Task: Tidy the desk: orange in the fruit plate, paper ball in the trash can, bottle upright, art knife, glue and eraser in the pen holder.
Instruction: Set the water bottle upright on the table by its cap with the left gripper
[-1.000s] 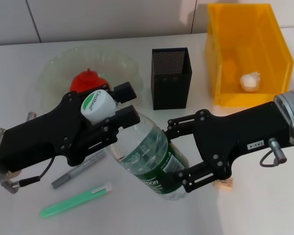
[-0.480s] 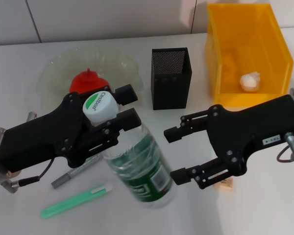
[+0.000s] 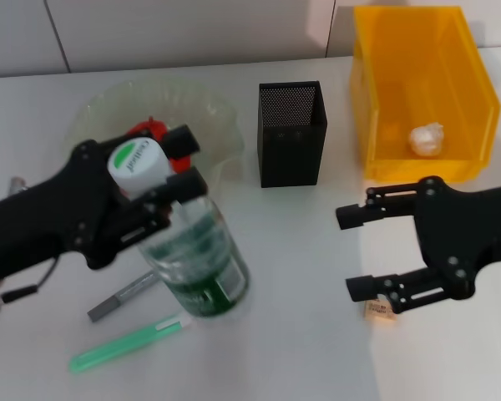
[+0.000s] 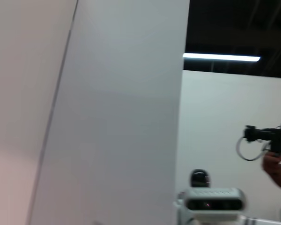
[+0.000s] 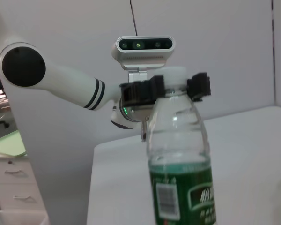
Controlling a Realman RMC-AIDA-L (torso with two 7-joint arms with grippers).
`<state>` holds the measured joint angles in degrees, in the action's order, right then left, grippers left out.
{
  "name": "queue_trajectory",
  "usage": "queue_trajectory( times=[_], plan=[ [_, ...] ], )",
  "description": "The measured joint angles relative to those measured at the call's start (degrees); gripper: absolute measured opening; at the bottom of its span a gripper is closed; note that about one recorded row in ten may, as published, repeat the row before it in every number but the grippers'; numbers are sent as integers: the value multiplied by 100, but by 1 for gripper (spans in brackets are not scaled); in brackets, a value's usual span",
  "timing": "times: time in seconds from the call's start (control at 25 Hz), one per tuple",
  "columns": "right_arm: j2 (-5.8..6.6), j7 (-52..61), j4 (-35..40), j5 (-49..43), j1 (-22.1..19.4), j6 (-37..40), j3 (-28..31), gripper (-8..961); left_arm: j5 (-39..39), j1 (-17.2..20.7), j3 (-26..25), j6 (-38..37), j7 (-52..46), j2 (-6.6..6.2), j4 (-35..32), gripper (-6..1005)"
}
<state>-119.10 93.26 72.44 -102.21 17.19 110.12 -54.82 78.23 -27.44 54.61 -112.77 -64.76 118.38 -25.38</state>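
The orange point(image 3: 150, 132) in the clear fruit plate point(image 3: 213, 113) is largely hidden behind the left end effector point(image 3: 174, 163), which pinches the neck of the bottle point(image 3: 198, 261) just under its white cap, the bottle standing nearly upright at about 8 o'clock from the black pen holder point(image 3: 290, 134). The right end effector point(image 3: 355, 252), at roughly 4 o'clock from the holder, hangs with fingers spread wide and empty above a small, partly covered eraser point(image 3: 379, 309) on the surface point(image 3: 301, 351).
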Motion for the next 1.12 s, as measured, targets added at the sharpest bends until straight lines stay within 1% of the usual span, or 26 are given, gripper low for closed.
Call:
queue_trajectory(
  times=[0.16,0.24,0.28,0.32,0.44,0.52,0.88,1.08,1.12],
  plan=[
    [-14,-1093,-862,58,-175,9,210,783,-3,262,-415,174,373,-7,-293,436],
    [-16,-1653,-1481,184,-189,7,294,783,-2,375,-629,247,609,-12,-365,436],
    [-16,-2197,-2138,315,-190,-29,393,783,-3,453,-749,323,739,-13,-404,436],
    [-16,-2197,-2138,315,-190,-29,393,783,-2,515,-841,411,842,-14,-434,436],
    [-18,-2941,-2947,376,-161,-152,594,782,16,645,-955,782,999,-15,-479,436],
    [-17,-3130,-3246,380,-131,-215,675,782,20,702,-958,1007,1060,-17,-483,436],
    [-17,-3136,-3542,413,-73,-285,779,782,35,892,-920,1593,1297,-1,-403,436],
    [-2,-3131,-3621,416,-66,-294,781,781,34,902,-915,1803,1561,5,-150,436],
    [-1,-3131,-3624,417,-65,-296,781,781,35,904,-933,1873,1730,7,-6,436]
  ],
)
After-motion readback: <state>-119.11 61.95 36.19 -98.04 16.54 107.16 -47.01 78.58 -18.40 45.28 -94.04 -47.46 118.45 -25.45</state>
